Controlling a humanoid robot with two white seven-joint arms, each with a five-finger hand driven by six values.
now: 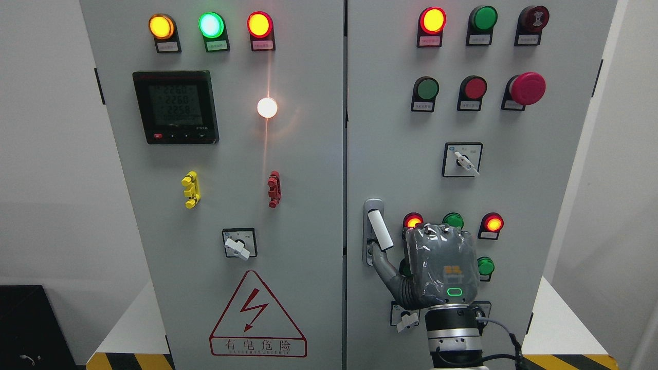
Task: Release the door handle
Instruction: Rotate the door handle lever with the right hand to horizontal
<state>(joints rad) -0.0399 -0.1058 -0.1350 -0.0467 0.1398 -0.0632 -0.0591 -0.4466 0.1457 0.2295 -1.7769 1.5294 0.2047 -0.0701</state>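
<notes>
Right robot hand (441, 264) beside door handle (379, 229), thumb touching its lower end, grip not yet loosened, withdrawal remaining.

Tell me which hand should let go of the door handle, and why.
Right. The right hand is already at the door handle on the cabinet's right door, thumb reaching to the white lever. The left hand is out of view.

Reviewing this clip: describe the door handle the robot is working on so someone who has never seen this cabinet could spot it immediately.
Look at the right-hand door of the grey cabinet, along its inner edge beside the centre seam. About halfway down sits the door handle, a white lever swung out of a silver plate, with the right hand beside it. Unlike the round lamps nearby, it is long and unlit.
</notes>
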